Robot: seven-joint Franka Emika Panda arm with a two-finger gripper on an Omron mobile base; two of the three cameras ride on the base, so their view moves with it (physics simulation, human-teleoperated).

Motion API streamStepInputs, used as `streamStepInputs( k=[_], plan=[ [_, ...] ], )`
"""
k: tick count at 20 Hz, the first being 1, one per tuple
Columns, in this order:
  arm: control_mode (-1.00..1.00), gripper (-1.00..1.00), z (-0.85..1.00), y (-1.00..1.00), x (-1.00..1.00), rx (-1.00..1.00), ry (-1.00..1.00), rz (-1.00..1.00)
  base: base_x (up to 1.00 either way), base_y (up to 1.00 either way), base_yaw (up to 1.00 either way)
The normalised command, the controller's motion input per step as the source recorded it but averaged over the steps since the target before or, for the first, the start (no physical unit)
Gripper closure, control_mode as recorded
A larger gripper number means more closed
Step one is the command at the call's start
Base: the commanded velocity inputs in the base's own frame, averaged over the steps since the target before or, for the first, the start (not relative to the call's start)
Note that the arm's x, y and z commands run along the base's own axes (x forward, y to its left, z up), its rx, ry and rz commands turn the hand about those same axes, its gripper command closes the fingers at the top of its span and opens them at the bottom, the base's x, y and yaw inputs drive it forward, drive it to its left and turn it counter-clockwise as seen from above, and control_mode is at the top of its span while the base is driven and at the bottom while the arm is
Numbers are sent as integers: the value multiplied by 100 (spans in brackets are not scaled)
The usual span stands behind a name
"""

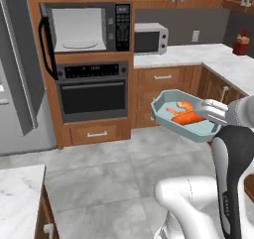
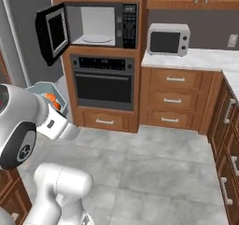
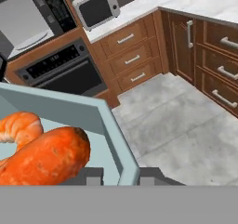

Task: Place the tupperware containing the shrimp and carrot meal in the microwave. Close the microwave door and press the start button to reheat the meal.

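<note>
Fingers [image 3: 93, 176] pinch the tupperware [image 1: 166, 115] rim, keeping it level so the meal [image 1: 186, 115] rides toward the open microwave [image 1: 87, 29].

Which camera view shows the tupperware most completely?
The left base view: the whole tupperware shows, with its meal. The right base view shows a part behind the arm; the hand view shows one corner up close.

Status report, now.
Gripper shut on tupperware rim, held over floor. Shrimp and carrot inside. Microwave door open; path clear.
</note>
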Motion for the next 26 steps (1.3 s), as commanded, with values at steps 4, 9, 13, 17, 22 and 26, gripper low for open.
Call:
streamStepInputs(
  k=[4, 9, 13, 17, 22, 26],
  plan=[
    [100, 100, 0, 0, 0, 0, 0, 0, 100, 0, 11],
    [100, 100, 0, 0, 0, 0, 0, 0, 100, 0, 10],
    [100, 100, 0, 0, 0, 0, 0, 0, 100, 4, 8],
    [100, 100, 0, 0, 0, 0, 0, 0, 100, 10, 4],
    [100, 100, 0, 0, 0, 0, 0, 0, 100, 39, 0],
    [100, 100, 0, 0, 0, 0, 0, 0, 100, 89, 0]
  ],
)
